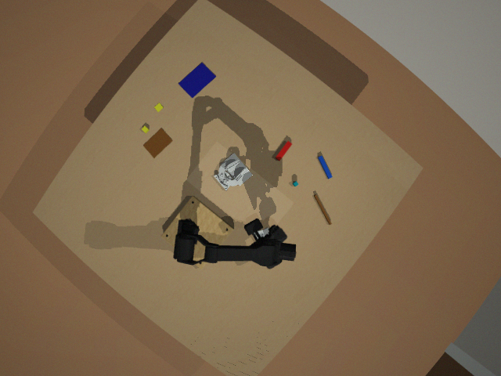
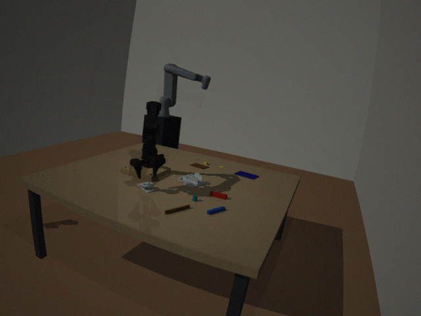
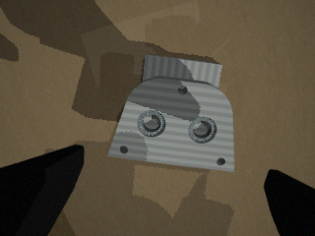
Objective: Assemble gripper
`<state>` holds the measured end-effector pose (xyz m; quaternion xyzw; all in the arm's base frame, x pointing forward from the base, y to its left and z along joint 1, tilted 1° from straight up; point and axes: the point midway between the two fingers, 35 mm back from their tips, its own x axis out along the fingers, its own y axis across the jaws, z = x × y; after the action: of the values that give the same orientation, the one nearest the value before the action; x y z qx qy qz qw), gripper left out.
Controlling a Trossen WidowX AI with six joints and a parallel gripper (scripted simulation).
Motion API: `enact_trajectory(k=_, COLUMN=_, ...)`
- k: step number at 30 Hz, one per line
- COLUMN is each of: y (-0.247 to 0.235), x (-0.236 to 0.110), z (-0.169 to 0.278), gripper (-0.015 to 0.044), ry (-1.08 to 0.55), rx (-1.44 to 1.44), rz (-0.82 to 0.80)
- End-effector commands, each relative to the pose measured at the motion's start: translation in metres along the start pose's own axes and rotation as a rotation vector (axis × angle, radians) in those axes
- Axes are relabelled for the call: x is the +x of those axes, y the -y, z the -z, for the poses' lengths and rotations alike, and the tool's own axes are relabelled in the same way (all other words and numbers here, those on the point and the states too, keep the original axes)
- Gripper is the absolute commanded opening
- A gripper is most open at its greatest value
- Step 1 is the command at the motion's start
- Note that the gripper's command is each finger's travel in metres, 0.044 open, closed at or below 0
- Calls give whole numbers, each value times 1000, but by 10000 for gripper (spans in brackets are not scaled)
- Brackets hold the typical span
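Observation:
The housing plate (image 1: 263, 233) (image 2: 147, 186) (image 3: 177, 144) is light grey and lies on the table. The wrist view shows its two ringed round holes, three small dark holes and a ribbed block showing past its far edge. My gripper (image 1: 265, 231) (image 2: 147, 175) (image 3: 175, 167) is wide open and empty above the plate, with one finger on each side. The gripper base (image 1: 245, 174) (image 2: 192, 180) stands apart near the middle of the table, with grey jaw shapes on it. Whether their teeth mesh is too small to tell. The base is outside the wrist view.
My arm stands on a wooden board (image 1: 216, 216) beside the plate. A red block (image 1: 283, 150) (image 2: 218, 195), a teal piece (image 1: 295, 183) (image 2: 195, 198), a blue bar (image 1: 325, 166) (image 2: 216, 210) and a brown stick (image 1: 322, 209) (image 2: 177, 209) lie across the base from the yellow cubes and flat blue and brown rectangles.

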<state>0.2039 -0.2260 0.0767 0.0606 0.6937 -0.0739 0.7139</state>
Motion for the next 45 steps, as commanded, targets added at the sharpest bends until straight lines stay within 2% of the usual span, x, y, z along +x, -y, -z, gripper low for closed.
enact_trajectory(k=1, y=0, x=4, z=0, gripper=440, ry=3, rx=-4, rz=-1)
enact_trajectory(k=45, y=-1, x=54, z=0, gripper=440, ry=3, rx=-4, rz=-1)
